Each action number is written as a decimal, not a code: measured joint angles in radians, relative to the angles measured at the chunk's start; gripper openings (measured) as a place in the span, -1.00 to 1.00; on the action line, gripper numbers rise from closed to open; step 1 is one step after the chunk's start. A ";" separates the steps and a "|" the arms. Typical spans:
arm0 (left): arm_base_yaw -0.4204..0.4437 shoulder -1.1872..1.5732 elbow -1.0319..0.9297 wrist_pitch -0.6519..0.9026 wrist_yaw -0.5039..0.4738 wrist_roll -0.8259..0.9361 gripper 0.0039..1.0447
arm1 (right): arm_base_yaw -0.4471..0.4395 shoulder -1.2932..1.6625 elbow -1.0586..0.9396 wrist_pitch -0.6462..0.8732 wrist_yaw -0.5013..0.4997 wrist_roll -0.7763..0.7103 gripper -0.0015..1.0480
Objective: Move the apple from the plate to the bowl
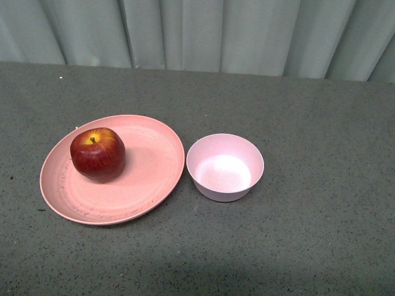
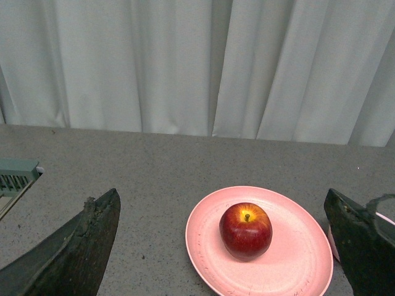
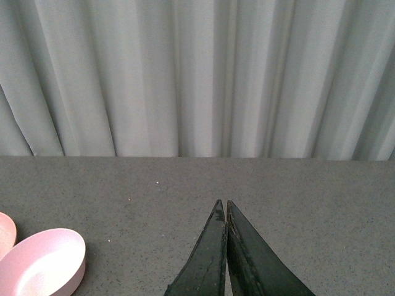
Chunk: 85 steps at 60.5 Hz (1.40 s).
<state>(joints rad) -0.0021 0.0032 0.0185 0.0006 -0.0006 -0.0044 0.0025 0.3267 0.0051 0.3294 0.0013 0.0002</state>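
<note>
The dark-red apple point(image 1: 97, 154) with a yellow patch round its stem sits on the left part of the wide salmon-pink plate point(image 1: 154, 166). Just right of the plate stands the small pale pink bowl point(image 1: 224, 167), with nothing in it. Neither arm shows in the front view. In the left wrist view my left gripper point(image 2: 222, 197) is open wide, its dark fingers point(image 2: 92, 234) spread either side of the apple point(image 2: 245, 230) and plate point(image 2: 296, 253), well short of them. My right gripper point(image 3: 221, 205) is shut on nothing, over bare table, with the bowl point(image 3: 43, 262) off to one side.
The dark grey speckled table point(image 1: 321, 123) runs back to a pale pleated curtain point(image 1: 197, 31). A grey-green ribbed fixture point(image 2: 15, 176) shows at the edge of the left wrist view.
</note>
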 joint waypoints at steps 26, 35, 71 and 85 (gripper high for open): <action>0.000 0.000 0.000 0.000 0.000 0.000 0.88 | 0.000 -0.141 0.000 -0.140 0.000 0.000 -0.98; 0.000 0.000 0.000 0.000 0.000 0.000 0.88 | 0.000 -0.270 0.001 -0.306 -0.003 0.000 -0.98; 0.000 0.000 0.000 0.000 0.000 0.000 0.88 | 0.000 -0.322 0.001 -0.328 -0.003 -0.001 0.44; -0.040 0.225 0.035 -0.016 -0.167 -0.004 0.88 | 0.000 -0.323 0.001 -0.328 -0.002 0.000 0.81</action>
<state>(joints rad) -0.0425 0.2287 0.0540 -0.0154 -0.1680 -0.0086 0.0025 0.0040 0.0059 0.0017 -0.0010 -0.0002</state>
